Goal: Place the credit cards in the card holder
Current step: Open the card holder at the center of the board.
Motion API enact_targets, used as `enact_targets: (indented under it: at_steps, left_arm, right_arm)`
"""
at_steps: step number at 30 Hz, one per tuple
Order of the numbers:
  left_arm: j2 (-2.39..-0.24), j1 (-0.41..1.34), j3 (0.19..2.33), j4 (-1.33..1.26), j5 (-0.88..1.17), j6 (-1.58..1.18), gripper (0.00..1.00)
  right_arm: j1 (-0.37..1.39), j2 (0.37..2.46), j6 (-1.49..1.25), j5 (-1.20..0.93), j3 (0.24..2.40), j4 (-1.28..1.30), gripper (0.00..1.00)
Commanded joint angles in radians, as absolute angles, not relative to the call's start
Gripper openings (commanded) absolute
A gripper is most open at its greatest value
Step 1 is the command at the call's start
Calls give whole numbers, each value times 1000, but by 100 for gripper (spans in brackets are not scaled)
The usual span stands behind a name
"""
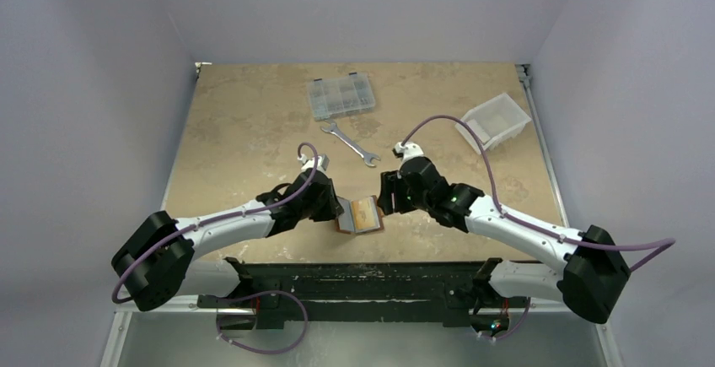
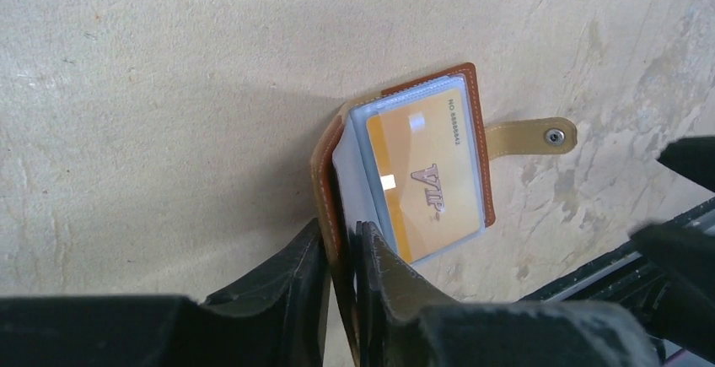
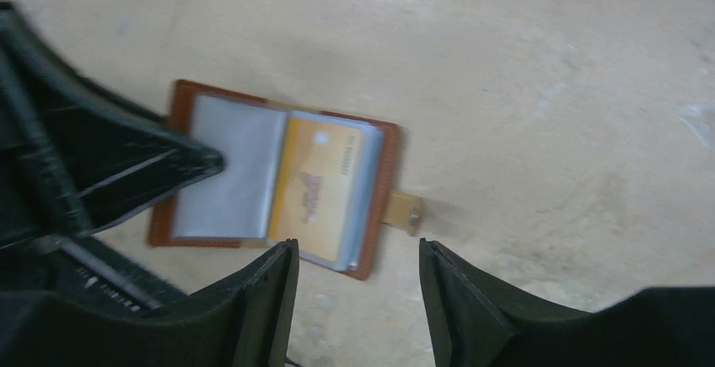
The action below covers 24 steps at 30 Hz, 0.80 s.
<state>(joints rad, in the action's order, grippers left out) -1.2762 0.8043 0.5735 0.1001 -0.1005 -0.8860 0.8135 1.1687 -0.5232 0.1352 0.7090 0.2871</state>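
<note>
The card holder (image 1: pixel 361 213) lies open near the front edge of the table (image 1: pixel 253 131), an orange VIP card (image 2: pixel 422 177) sleeved inside. The left gripper (image 2: pixel 341 236) pinches one cover; the right gripper (image 3: pixel 358 253) hangs spread just above.

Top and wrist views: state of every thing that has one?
holder: open, one cover pinched in the left gripper
strap: unsnapped, lying flat on the table
card: orange, seated in a clear sleeve of the holder
left gripper: shut on the holder's cover
right gripper: open, empty, at the holder's strap side
wrench: lying flat, untouched
box: lid state cannot be told
</note>
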Motion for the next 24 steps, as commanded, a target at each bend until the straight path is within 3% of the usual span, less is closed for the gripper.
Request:
enact_targets:
  at_steps: [1, 5, 20, 24]
  left_arm:
    - [-1270, 792, 540, 77, -129, -856, 15]
    - [-1293, 778, 508, 24, -115, -824, 0]
    - [-1285, 759, 444, -88, -60, -838, 0]
    - [-1293, 759, 441, -91, -57, -839, 0]
  right_arm:
    - [865, 1185, -503, 15, 775, 194, 63]
    - [860, 1269, -582, -229, 729, -1, 59]
    - [815, 1367, -632, -187, 640, -59, 50]
    - [815, 1409, -627, -146, 649, -47, 52]
